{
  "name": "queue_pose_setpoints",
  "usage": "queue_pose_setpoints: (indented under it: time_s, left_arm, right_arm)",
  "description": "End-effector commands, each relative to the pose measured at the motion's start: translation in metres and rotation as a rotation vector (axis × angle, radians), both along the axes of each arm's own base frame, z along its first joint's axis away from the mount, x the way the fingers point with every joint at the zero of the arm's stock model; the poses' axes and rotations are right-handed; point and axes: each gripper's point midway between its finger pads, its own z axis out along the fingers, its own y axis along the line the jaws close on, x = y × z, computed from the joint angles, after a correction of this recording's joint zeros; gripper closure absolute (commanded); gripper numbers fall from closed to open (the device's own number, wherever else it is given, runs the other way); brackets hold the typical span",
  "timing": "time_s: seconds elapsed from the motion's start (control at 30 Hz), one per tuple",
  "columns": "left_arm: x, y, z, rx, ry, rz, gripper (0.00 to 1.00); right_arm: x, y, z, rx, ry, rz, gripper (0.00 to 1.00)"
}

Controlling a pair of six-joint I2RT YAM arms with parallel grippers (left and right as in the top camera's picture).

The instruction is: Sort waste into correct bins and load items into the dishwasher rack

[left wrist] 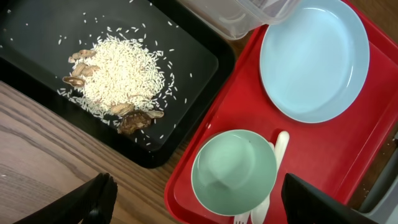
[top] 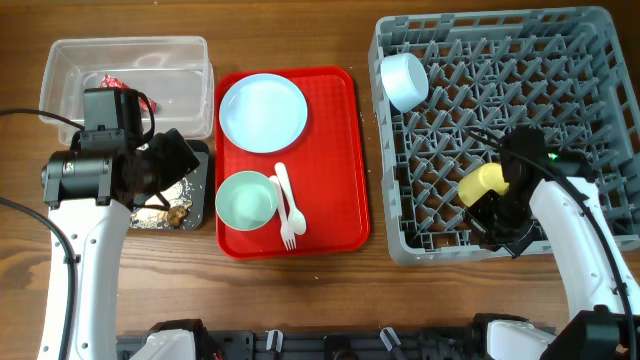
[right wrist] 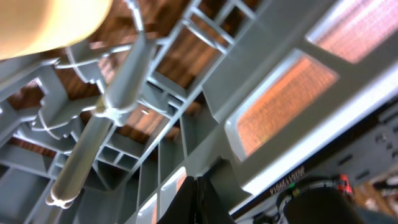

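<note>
White links [top: 85, 250], blk joints [top: 75, 175] & cables [top: 20, 112] (green LED [top: 549, 157] on right arm).

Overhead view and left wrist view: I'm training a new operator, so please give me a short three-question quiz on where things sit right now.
1. True or false: the snack wrapper lies inside the clear tub.
2. Which item already rests in the dishwasher rack? A) light blue plate B) light blue bowl C) white fork
3. What colour is the shallow tray under the food scraps?

Key: 1 true; 2 B; 3 black.
</note>
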Motion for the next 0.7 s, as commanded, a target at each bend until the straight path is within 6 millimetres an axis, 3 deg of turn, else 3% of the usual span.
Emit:
queue_pose_setpoints:
  time_s: [0.0,0.27,0.5,0.57,0.67]
  left_arm:
    - [0.0,0.001,0.004,-0.002,-0.015,0.01,0.13]
    - [0.001,0.001,0.004,-0.001,-0.018,0.007,0.13]
    - [0.001,0.001,0.004,-0.001,-0.018,0.007,0.13]
    - [0.001,0.001,0.004,-0.001,-0.018,0.007,0.13]
    - [0.001,0.001,0.004,-0.001,-0.018,0.007,0.13]
  right_arm:
    - [-0.022,0.005,0.005,-0.001,0.086,-0.129,0.96]
    - [-0.023,0.004,0.026,-0.02,-0.047,-0.185,0.96]
    - [0.014,0.002,0.024,-0.004,-0.202,-0.1,0.96]
    - [0.01,-0.004,0.021,-0.041,-0.182,-0.109,0.96]
    - [-0.016,0.002,-0.003,-0.021,-0.078,-0.164,0.96]
